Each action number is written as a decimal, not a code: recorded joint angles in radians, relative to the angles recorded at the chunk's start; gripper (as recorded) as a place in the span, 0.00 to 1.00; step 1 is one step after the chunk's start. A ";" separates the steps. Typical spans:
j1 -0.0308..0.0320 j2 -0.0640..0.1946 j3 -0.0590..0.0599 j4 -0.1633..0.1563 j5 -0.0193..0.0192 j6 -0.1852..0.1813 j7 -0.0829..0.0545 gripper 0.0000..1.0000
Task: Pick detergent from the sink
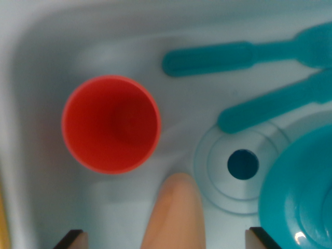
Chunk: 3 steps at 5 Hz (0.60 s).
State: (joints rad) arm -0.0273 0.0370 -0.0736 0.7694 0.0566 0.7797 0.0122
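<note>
I look straight down into a pale sink (41,62). A pale orange, rounded, tapering object (175,207), which looks like the detergent bottle, rises from the bottom edge at the middle. My gripper (163,239) is open, and only its two fingertips show, one at the bottom left (71,239) and one at the bottom right (258,237). The orange object stands between them, with a wide gap on each side. Its lower part is cut off by the frame.
A red cup (111,124) stands upright at the wrist view's left, close to the orange object. Two teal utensils (218,57) (270,106) lie at the upper right. A teal plate (301,192) fills the lower right beside the drain (243,164).
</note>
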 joint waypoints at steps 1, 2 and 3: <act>-0.0007 0.001 -0.001 -0.008 0.0003 -0.007 0.000 0.00; -0.0007 0.001 -0.001 -0.008 0.0003 -0.007 0.000 0.00; -0.0008 0.001 -0.001 -0.009 0.0004 -0.008 0.000 0.00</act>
State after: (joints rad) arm -0.0281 0.0377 -0.0745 0.7605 0.0570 0.7713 0.0126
